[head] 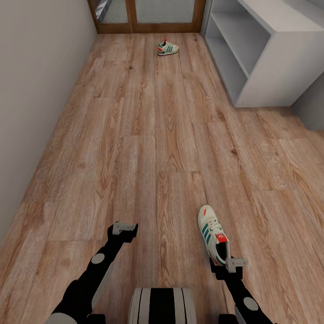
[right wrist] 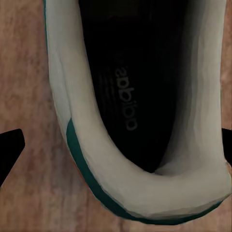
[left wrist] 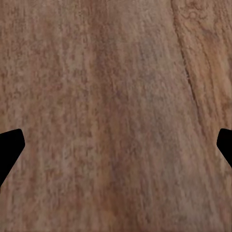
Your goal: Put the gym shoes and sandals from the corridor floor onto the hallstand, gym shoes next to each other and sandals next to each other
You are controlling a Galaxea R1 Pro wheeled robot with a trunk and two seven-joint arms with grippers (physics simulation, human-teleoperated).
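Over the heel of the near gym shoe (head: 213, 234), the right pincer (head: 231, 264) is hanging with its fingers spread wide, and I judge it is being lined up this way so the two fingers can drop on either side of the heel collar and clamp it. This shoe is lying on the corridor floor (head: 148, 148) with its toe pointing away from the robot, so the open heel end is facing the arm. The left pincer (head: 124, 228) is hovering apart from everything, also spread wide and carrying nothing, probably waiting its turn. The far gym shoe (head: 167, 47) is lying well down the corridor, near the wooden door frame (head: 135, 28) and not far from the hallstand (head: 270, 58), whose shelves are showing no shoes yet. From the head view, the layout is reading clearly, but the shoe's inside is mostly hidden; the right wrist view is showing the dark insole with printed lettering and the pale heel rim (right wrist: 159, 183) sitting between the dark fingertips (right wrist: 9, 145), not yet touched. The left wrist view is giving only bare planks (left wrist: 116, 111) between its fingertips (left wrist: 9, 145).
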